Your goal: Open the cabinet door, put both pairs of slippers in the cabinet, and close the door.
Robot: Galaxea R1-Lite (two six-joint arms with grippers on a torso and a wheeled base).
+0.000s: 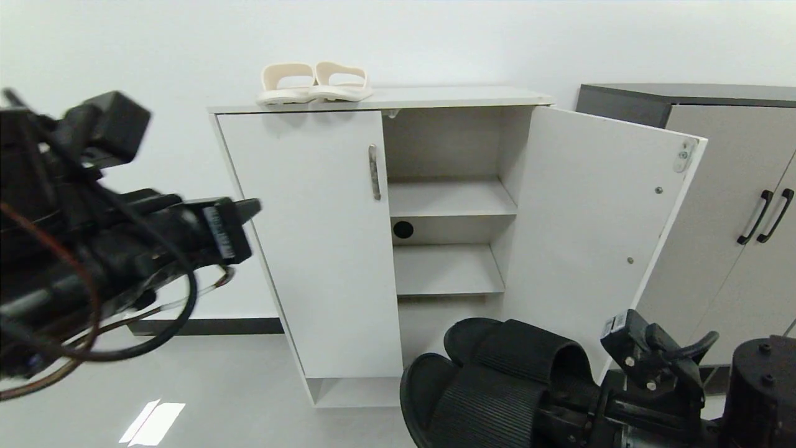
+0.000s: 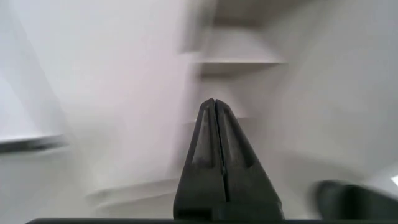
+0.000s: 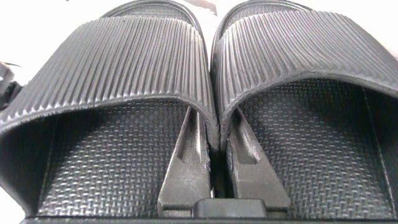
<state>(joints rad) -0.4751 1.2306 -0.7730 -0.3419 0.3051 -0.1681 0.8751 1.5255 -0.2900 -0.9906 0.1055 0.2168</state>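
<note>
My right gripper (image 3: 214, 121) is clenched on the black slippers (image 3: 205, 74). Its jaws pinch the two straps together where they meet, one jaw inside each slipper. In the head view the pair (image 1: 497, 386) hangs low in front of the cabinet (image 1: 460, 96), near the foot of the open right door (image 1: 584, 236).

They look like soft moulded foam, so I judge them light, bendy and grippy rather than slick. The ribbed straps will flex, so the pair may sag or swing from this hold, but they shouldn't slip or break. The cream slippers (image 1: 314, 84) sit side by side on the cabinet's top, above the shut left door (image 1: 311, 249). I'd take them the same way, by the inner strap edges.

My left gripper (image 2: 214, 109) has its jaws pressed together on nothing, and it is held up to the left of the cabinet.

Two shelves (image 1: 451, 199) show in the open half. The black pair blocks my view of the cabinet's bottom space, and the shut door hides what is behind it. I can't see the black soles' undersides, or how deep the jaws bite.
</note>
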